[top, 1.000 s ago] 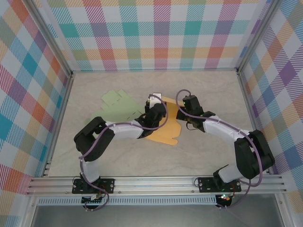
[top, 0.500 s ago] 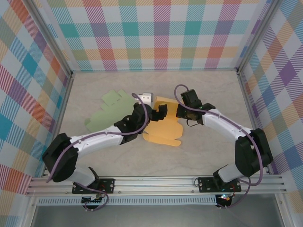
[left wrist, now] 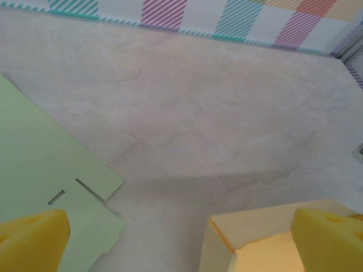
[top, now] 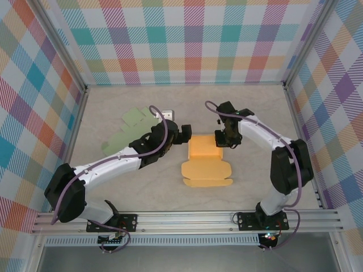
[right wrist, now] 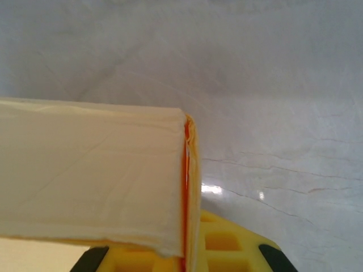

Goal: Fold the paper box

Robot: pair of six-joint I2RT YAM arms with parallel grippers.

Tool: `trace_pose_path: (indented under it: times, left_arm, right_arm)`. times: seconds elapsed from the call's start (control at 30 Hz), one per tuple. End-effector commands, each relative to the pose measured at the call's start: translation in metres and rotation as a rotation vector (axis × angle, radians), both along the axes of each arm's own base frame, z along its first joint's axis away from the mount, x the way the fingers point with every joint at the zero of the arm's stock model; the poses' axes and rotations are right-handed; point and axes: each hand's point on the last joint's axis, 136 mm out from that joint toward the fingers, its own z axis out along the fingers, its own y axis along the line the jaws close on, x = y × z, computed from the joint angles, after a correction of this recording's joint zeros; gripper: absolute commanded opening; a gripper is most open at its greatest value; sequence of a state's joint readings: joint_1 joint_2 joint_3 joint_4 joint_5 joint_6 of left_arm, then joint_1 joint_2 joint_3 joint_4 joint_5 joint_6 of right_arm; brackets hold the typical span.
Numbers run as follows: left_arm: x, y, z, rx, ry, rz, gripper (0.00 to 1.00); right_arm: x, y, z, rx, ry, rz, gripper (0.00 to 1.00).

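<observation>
Orange card, thin and light: that's the paper box (top: 203, 148), sitting around the middle of the table (top: 113, 192). It's half-formed. The far part stands up as walls, and a flat flap (top: 207, 174) lies out toward 6 o'clock.

My right claw (top: 223, 139) is clamped tight on the wall at the box's 3 o'clock side. In the right wrist view that wall (right wrist: 91, 170) runs down between the yellow pads (right wrist: 227, 249). My left claw (top: 184, 136) is spread as wide as it goes with nothing in it, parked just beside the 9 o'clock wall. Its fingertips (left wrist: 31, 241) frame the box's far left corner.

My guess on handling: it weighs next to nothing, so it'll skid on that smooth top if only 1 claw shoves it. 1 has to anchor while the other folds. It's probably stiff along the creases and floppy mid-panel, and a hard pinch would dent it. I'd grab walls near the top edge, close to a corner, where the fold lends some stiffness.

There's also a green sheet (top: 133, 127) lying flat at about 10 o'clock from the box, right under my left arm. I'd rather not snag it.
</observation>
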State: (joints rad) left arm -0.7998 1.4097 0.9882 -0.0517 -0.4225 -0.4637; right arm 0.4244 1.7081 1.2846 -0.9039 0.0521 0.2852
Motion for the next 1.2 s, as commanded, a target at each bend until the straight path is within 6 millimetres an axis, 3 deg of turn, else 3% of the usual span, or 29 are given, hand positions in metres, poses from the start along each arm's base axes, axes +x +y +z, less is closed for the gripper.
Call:
trace_pose_path:
  times: [0.0,0.47,0.67,0.93,1.17]
  left_arm:
    - [0.0,0.007,-0.012,-0.031,0.052,0.013,1.0]
    - [0.005,0.029,-0.024,-0.054,0.075,0.054,1.0]
    - [0.009,0.028,-0.027,-0.068,0.08,0.049,1.0]
    - [0.011,0.027,-0.027,-0.076,0.08,0.044,1.0]
    - [0.013,0.026,-0.027,-0.077,0.072,0.043,1.0]
  right_arm:
    - [-0.012,-0.009,-0.001,-0.06,0.114,0.065,0.0]
    - [0.034,-0.002,-0.045,-0.175,0.206,0.088,0.02]
    - [0.043,-0.005,-0.064,-0.217,0.218,0.103,0.04]
    - [0.049,-0.001,-0.071,-0.203,0.192,0.113,0.05]
    - [0.049,-0.013,-0.086,-0.318,0.158,0.083,0.0]
